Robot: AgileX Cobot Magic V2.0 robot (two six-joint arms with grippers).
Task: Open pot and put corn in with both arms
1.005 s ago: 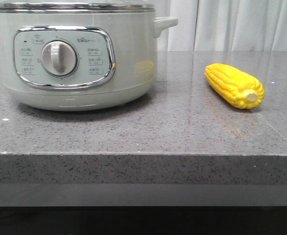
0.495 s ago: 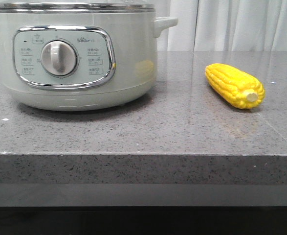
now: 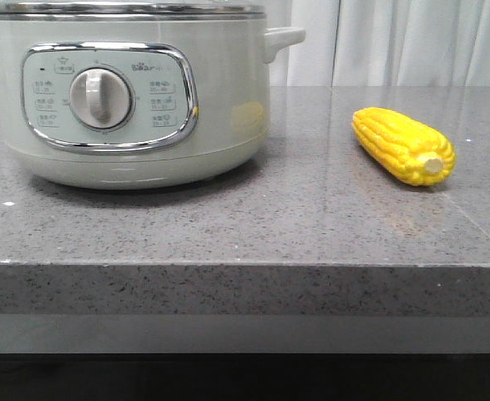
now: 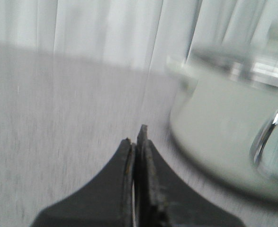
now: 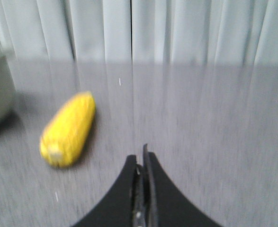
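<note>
A large, round, pale grey-green pot (image 3: pixel 128 92) fills the upper left of the front view, standing on a speckled grey stone counter (image 3: pixel 253 225). Its metal-rimmed lid (image 3: pixel 123 10) is on, running along the top edge of the frame. A chrome-framed control panel (image 3: pixel 109 98) with a cream dial (image 3: pixel 101 98) faces the camera, and a side handle (image 3: pixel 283 39) sticks out toward the upper middle. The corn (image 3: pixel 403 145), a bright yellow cob, lies on the counter at the right of the frame, well apart from the pot, with its pale stub end toward the camera. White curtains (image 3: pixel 395 42) hang behind. No arm shows in the front view. In the blurred left wrist view, the left gripper (image 4: pixel 138 142) sits at the bottom centre with its dark fingers pressed together on nothing, the pot (image 4: pixel 224 118) at the right. In the right wrist view, also blurred, the right gripper (image 5: pixel 141 161) is likewise closed and empty at the bottom centre, with the corn (image 5: pixel 68 128) at the left.
</note>
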